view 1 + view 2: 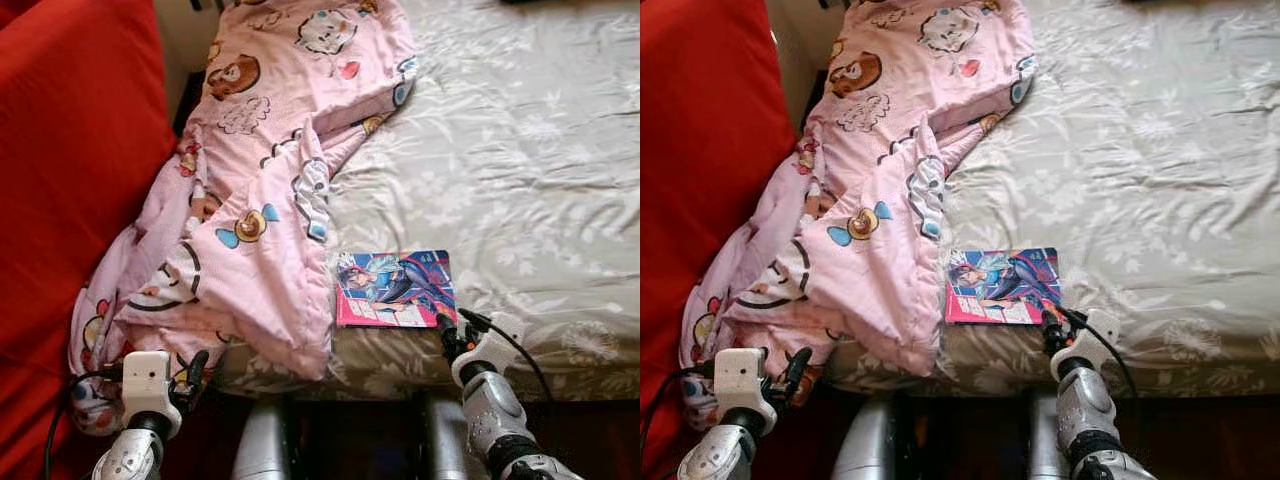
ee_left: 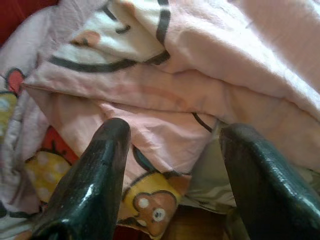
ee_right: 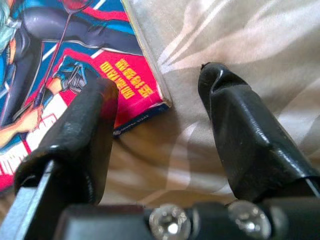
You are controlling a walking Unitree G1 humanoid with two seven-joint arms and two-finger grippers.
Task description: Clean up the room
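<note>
— Where's your right gripper (image 3: 157, 102)?

— At the bed's (image 1: 520, 150) near edge, fingers spread wide, empty, straddling the near right corner of the comic book (image 1: 394, 289).

— And the left?

— Your left gripper (image 2: 172, 165) is parted too, holding nothing, beside the pink cartoon blanket (image 1: 260, 200) hanging over the bed's near left corner, next to the red couch (image 1: 70, 180).

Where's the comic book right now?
The comic book lies flat near the bed's front edge, just right of the pink blanket, with the right gripper at its near corner.
</note>
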